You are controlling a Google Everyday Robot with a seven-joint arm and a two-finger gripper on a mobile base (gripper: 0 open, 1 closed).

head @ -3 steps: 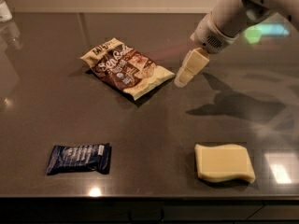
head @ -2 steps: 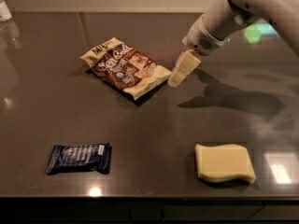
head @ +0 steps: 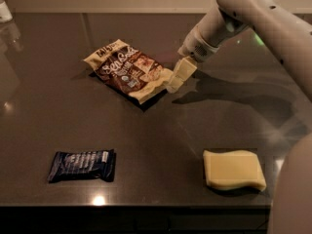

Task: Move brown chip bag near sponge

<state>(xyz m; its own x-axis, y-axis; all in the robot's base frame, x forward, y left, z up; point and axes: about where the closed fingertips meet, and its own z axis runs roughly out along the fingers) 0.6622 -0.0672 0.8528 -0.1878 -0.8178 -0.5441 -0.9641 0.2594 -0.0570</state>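
The brown chip bag lies flat on the dark table at centre left, with white lettering and cream-yellow ends. My gripper hangs from the white arm coming in from the upper right, and its cream tip is at the bag's right end, touching or just above it. The sponge, a pale yellow slab with wavy edges, lies near the front right of the table, well apart from the bag.
A dark blue wrapped bar lies near the front left. The table's front edge runs along the bottom. A pale object stands at the far left back corner. The arm's white body fills the lower right corner.
My gripper has moved left and slightly down, from beside the chip bag to its right end. The bag, the sponge and the blue bar have not moved.
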